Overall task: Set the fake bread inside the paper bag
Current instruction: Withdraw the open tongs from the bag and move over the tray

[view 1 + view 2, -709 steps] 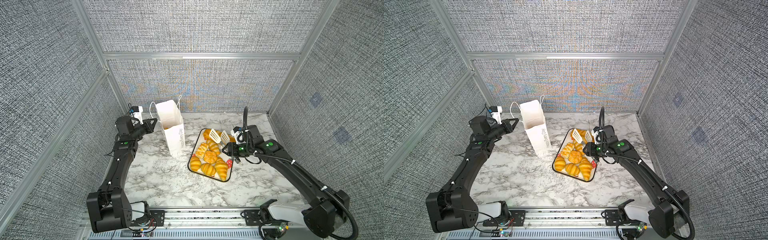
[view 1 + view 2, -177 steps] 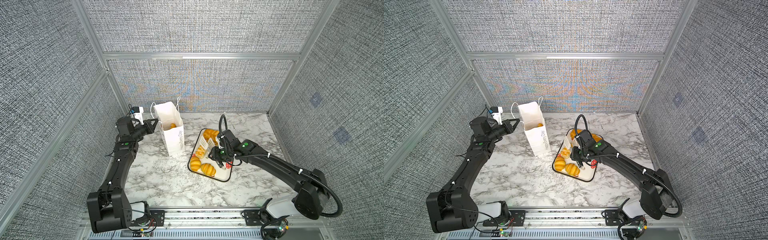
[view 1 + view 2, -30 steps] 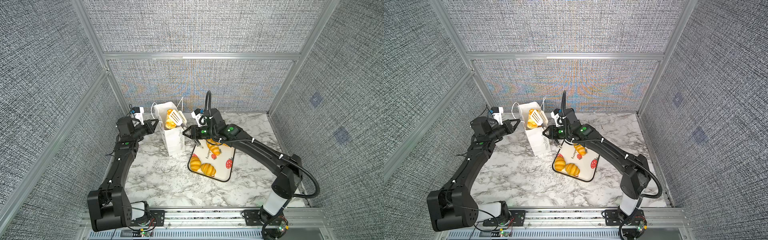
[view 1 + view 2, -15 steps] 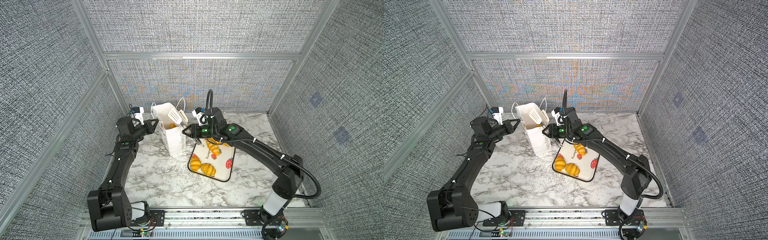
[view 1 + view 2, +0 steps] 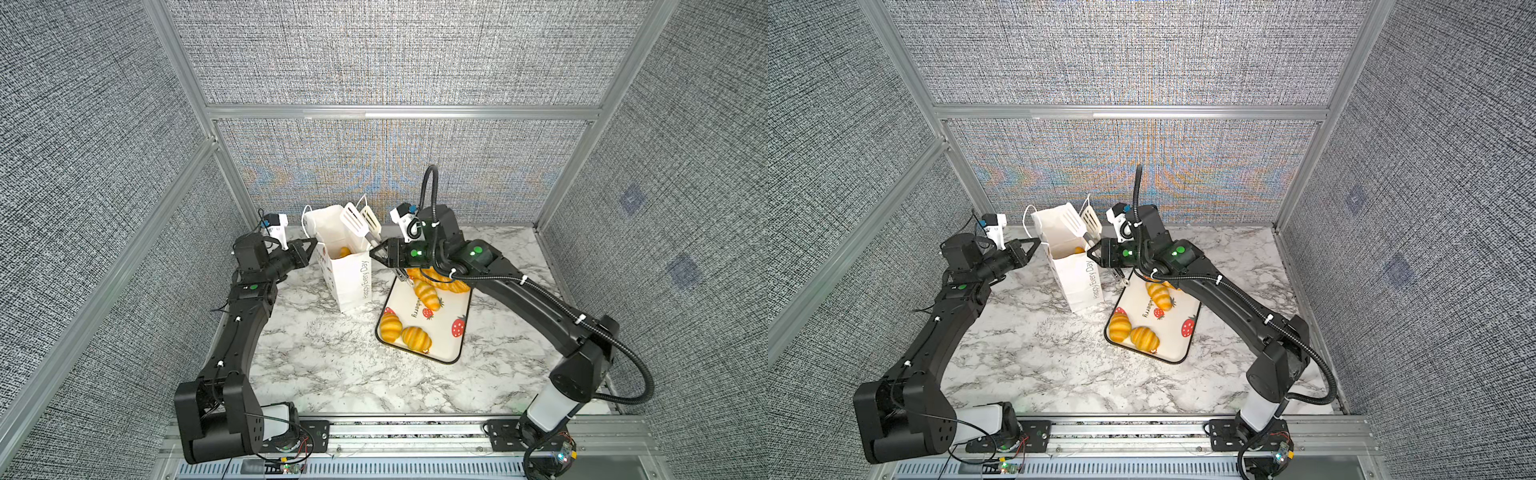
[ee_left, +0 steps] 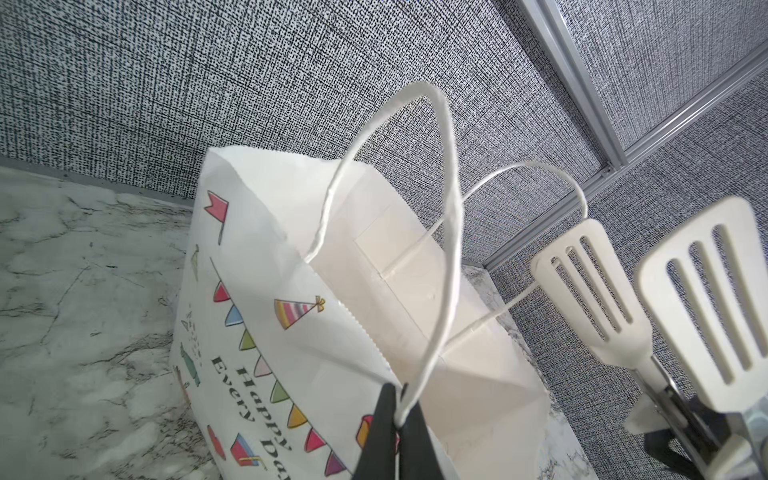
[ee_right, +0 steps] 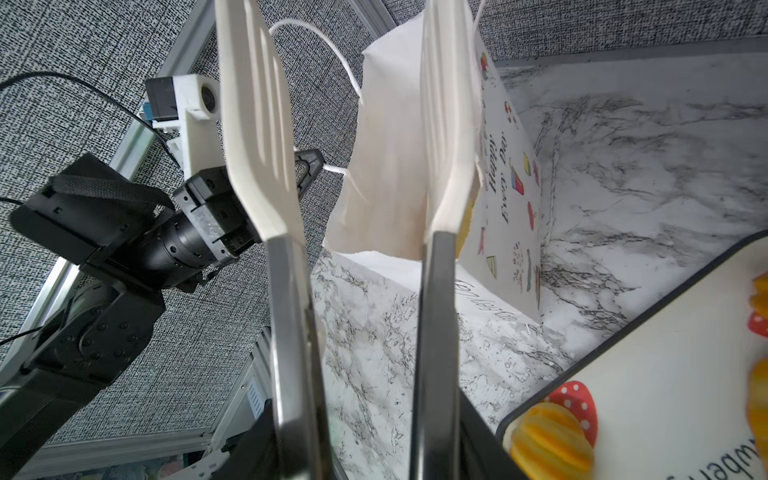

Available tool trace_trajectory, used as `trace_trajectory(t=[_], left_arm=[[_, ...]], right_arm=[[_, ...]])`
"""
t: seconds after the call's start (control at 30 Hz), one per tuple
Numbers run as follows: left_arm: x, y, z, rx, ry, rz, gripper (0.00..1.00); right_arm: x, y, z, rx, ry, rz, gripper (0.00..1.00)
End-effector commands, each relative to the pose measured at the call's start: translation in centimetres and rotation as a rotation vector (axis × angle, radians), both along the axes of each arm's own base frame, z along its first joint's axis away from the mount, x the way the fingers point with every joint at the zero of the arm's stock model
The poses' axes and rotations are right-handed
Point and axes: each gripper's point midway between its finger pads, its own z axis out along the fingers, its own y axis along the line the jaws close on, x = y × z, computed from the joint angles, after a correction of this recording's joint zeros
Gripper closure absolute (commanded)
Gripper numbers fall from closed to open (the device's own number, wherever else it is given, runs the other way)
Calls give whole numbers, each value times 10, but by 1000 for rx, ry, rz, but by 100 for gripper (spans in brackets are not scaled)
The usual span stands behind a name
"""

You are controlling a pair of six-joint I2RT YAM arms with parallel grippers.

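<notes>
Inside tall white paper bag [image 5: 351, 278], one golden toy bread [image 5: 344, 252] glimpsed — others on strawberry-print tray [image 5: 444, 345], partly under right arm [image 5: 519, 291]. Left gripper [image 6: 394, 411] pinched tight on cord handle [image 6: 456, 208]; right gripper [image 5: 372, 254] clasping white slotted tongs [image 5: 354, 219], blades apart.

The left arm [image 5: 245, 328] stretches forward from its base, the left gripper [image 5: 311, 242] pinched tight on the cord handle [image 6: 449, 249]. The right arm [image 5: 532, 299] arcs across the middle, the right gripper [image 5: 379, 254] clasping white tongs [image 5: 354, 221], blades parted.
</notes>
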Motion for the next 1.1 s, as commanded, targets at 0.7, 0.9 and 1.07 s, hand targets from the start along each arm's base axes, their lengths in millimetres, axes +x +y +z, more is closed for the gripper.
trace_trajectory(t=[0.7, 0.9, 1.07], left_arm=[[0, 0, 6, 8, -32, -3, 100], [1, 0, 4, 6, -27, -4, 100], [1, 0, 5, 7, -29, -2, 100]], right_arm=[[-5, -78, -5, -82, -33, -148, 52], [-11, -108, -30, -160, 2, -199, 52], [-15, -136, -56, -247, 44, -250, 51]])
